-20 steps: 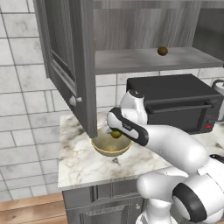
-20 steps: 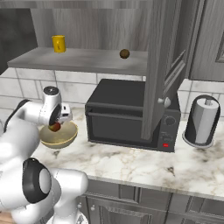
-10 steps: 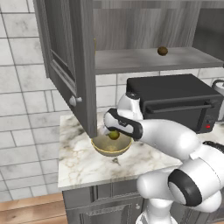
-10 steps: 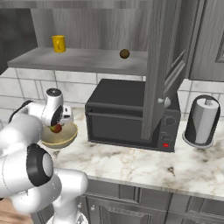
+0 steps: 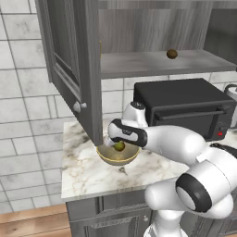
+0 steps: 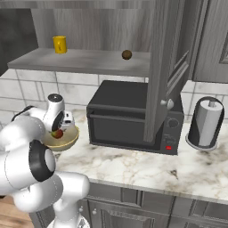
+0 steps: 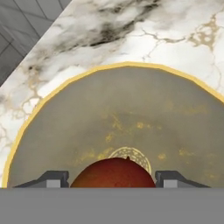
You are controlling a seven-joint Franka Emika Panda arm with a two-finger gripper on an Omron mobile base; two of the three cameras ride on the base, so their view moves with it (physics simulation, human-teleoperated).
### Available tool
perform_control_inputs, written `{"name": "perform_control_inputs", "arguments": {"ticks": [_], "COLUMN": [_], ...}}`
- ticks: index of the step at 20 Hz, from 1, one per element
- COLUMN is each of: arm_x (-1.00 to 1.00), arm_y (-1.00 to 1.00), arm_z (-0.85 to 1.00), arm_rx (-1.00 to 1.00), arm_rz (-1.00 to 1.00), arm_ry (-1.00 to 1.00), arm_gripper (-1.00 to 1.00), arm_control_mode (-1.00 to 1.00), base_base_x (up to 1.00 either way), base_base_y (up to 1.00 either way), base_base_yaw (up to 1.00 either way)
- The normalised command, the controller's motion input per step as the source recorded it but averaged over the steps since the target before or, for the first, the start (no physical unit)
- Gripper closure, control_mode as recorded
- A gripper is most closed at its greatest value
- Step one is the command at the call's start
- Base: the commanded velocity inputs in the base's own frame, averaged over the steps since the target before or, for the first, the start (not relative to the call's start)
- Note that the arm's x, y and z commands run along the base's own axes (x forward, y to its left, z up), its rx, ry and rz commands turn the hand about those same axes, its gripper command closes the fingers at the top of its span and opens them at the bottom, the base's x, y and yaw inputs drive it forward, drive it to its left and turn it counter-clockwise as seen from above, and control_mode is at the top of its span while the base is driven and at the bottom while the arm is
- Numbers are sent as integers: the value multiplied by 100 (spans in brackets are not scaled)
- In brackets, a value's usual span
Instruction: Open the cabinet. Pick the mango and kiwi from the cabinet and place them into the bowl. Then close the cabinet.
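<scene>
The white arm reached forward and to the left from its base, elbow bent, with the wrist turned down. The tool (image 7: 112,179) pointed straight downward, its two dark fingertips (image 7: 52,178) standing well apart on either side of a rounded red fruit, jaws wide rather than pressed together.

No readable text, labels, brands, numbers or signs on anything in view.
</scene>
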Motion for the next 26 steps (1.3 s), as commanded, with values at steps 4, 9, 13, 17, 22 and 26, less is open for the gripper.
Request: {"name": "perform_control_inputs", "arguments": {"ticks": [4, 9, 13, 17, 22, 26], "arm_x": [3, 0, 0, 0, 1, 0], "arm_y": [0, 0, 0, 0, 0, 0], "arm_z": [-13, -14, -15, -16, -12, -7], "arm_rx": [0, 0, 0, 0, 0, 0], "arm_rz": [0, 0, 0, 0, 0, 0], "arm_ry": [0, 0, 0, 0, 0, 1], "arm_gripper": [100, 100, 100, 100, 100, 100], "arm_control_mode": [-100, -100, -100, -100, -100, -100], "base_base_x": [0, 0, 0, 0, 0, 0], "base_base_y": [0, 0, 0, 0, 0, 0], "base_base_yaw": [0, 0, 0, 0, 0, 0]}}
